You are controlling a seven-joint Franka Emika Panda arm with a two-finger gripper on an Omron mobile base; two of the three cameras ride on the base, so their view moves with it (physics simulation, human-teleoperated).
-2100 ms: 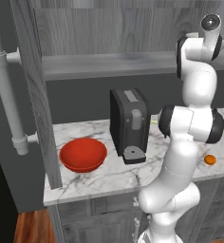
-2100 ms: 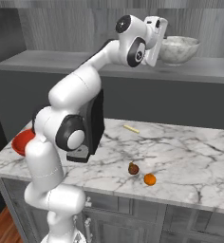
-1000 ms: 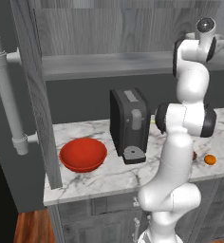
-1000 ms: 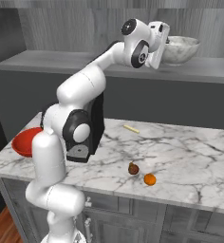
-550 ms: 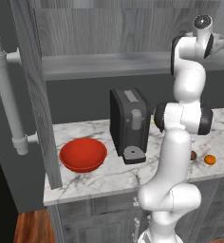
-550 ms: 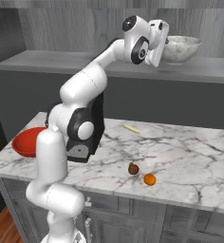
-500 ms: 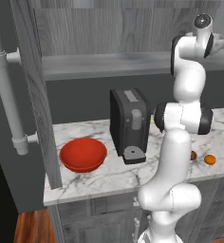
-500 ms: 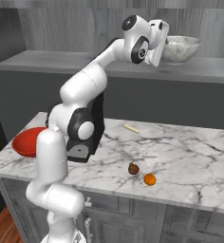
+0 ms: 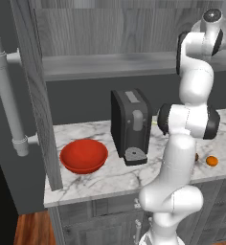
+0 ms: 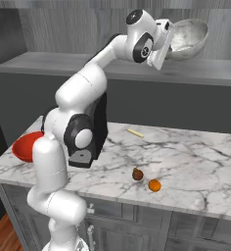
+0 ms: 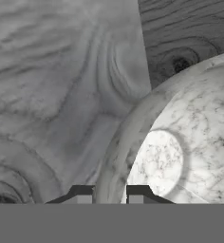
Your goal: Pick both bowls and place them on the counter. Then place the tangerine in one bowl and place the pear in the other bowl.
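Note:
The marbled white-grey bowl (image 10: 187,38) is up at the grey shelf (image 10: 63,66), tipped on its side with its mouth facing the arm. My gripper (image 10: 167,43) holds its near rim. In the hand view the bowl's rim (image 11: 115,156) runs down between my two fingertips, and my gripper (image 11: 109,193) is shut on it. The red bowl (image 9: 84,155) sits upright on the counter (image 9: 100,179) at the left, also seen as the red bowl (image 10: 25,146) behind my arm. The tangerine (image 10: 154,185) and the pear (image 10: 137,174) lie close together near the counter's (image 10: 196,162) front edge.
A black coffee machine (image 9: 130,125) stands on the counter right of the red bowl. A small pale stick (image 10: 135,133) lies near the back wall. A grey pipe (image 9: 7,95) and a cabinet post (image 9: 36,95) bound the left side.
My jaws have closed from wide open onto the marbled bowl's rim. The bowl, upright on the shelf before, now tips toward the arm.

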